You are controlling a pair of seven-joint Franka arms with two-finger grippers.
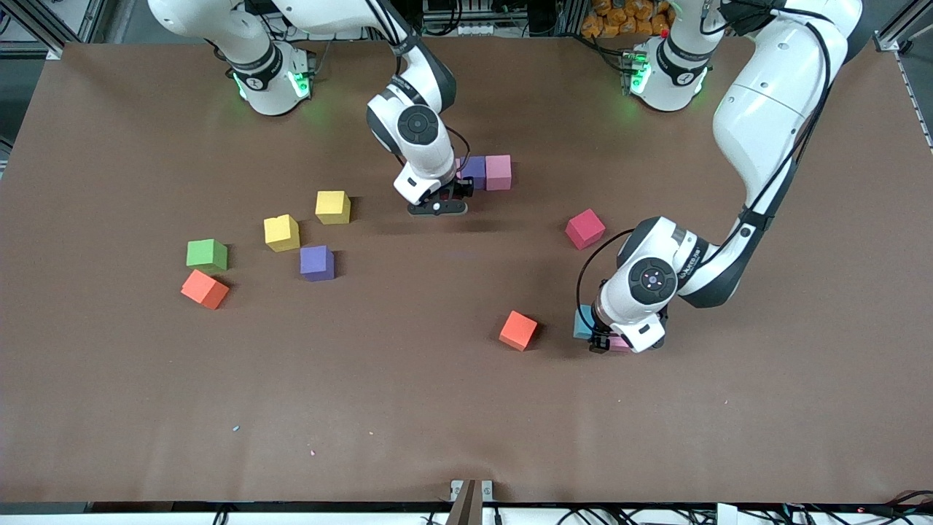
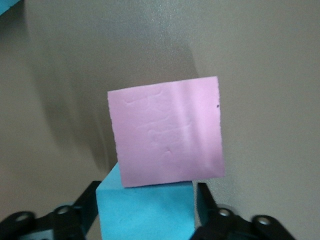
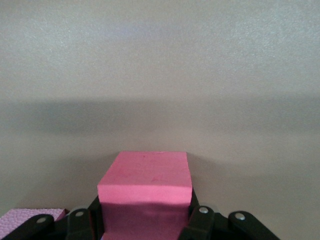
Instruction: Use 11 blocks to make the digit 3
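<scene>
My right gripper [image 1: 437, 207] is low over the table's middle, shut on a crimson block [image 3: 145, 185]. A purple block [image 1: 474, 171] touching a pink block [image 1: 498, 172] lies right beside it. My left gripper [image 1: 618, 343] is down at a sky-blue block [image 1: 583, 322] that touches a pink block [image 2: 167, 132]. Its fingers [image 2: 202, 200] straddle the sky-blue block [image 2: 147, 210], open, with a thin gap on one side. Loose on the table are a crimson block [image 1: 585, 228], two orange ones [image 1: 518, 330] [image 1: 205, 289], two yellow [image 1: 333, 207] [image 1: 281, 232] and a purple one [image 1: 317, 262].
A green cube [image 1: 207, 254] lies beside the orange block at the right arm's end of the table. Another sky-blue block's corner [image 2: 7, 5] shows at the edge of the left wrist view. The left arm's elbow hangs over the table near its own end.
</scene>
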